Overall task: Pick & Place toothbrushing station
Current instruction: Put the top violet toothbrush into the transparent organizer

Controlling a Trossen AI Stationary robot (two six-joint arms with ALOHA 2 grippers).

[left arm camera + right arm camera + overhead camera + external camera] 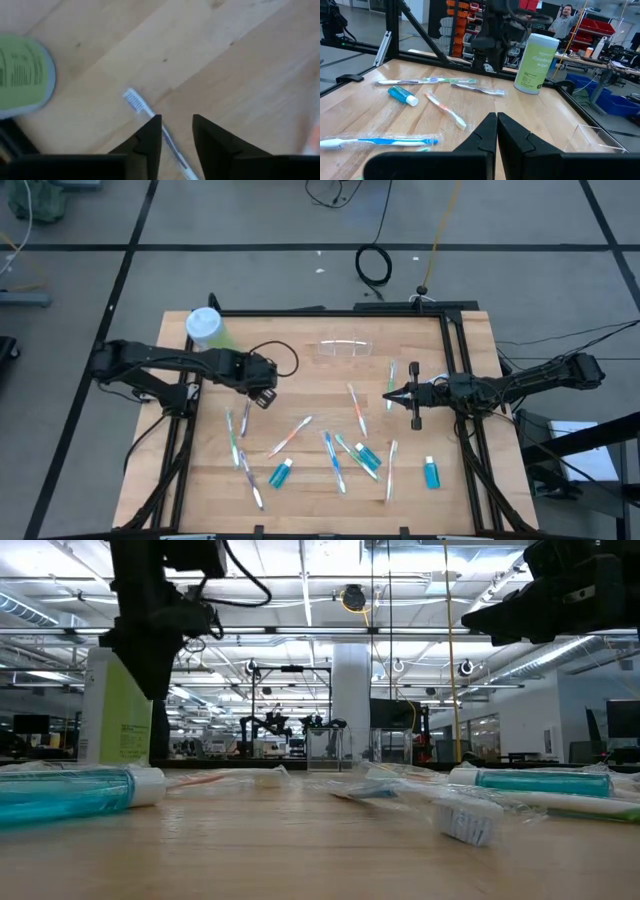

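The toothbrushing station lies spread over the wooden table [300, 380]. A clear divided box stands at the far middle. Several toothbrushes [290, 437] and three teal tubes [281, 473] [367, 457] [432, 473] lie flat toward the near side. My left gripper [176, 131] hangs open and points down, well above the table in the low view [150, 665]. Below the gap between its fingers lies a white toothbrush [135, 101]. My right gripper [496, 125] is shut and points level over the table's right part [392, 394], holding nothing.
A tall green bottle with a white cap [206, 329] stands at the far left corner, close behind my left arm. Black frame rails [452, 360] run along the table's edges. The wood between the box and the right gripper has toothbrushes on it.
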